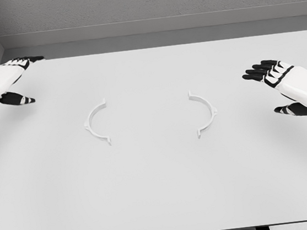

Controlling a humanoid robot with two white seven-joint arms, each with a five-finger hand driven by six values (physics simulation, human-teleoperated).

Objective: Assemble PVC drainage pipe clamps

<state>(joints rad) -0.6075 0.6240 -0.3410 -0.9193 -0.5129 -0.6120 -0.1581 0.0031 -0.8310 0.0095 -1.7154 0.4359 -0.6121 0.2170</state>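
A wide white bench fills nearly the whole frame, its far edge running across the top below a grey wall and its near edge along the bottom. The right hand comes in from the right edge at mid-height, palm down over the bench, its dark-tipped fingers stretched flat and pointing toward the centre, the thumb spread below them; it holds nothing. The left hand sits in the upper left of the frame near the bench's far corner, its fingers extended toward the upper right and the thumb splayed out lower down, likewise empty. The two clamp halves lie flat on the bench in the middle of the frame, well apart from each other and from both hands. The left clamp half sits left of centre, bowed toward the left, and the right clamp half sits right of centre, bowed toward the right (so their open sides face one another across a bare gap). Each is a thin white half-ring with small tabs at its ends.
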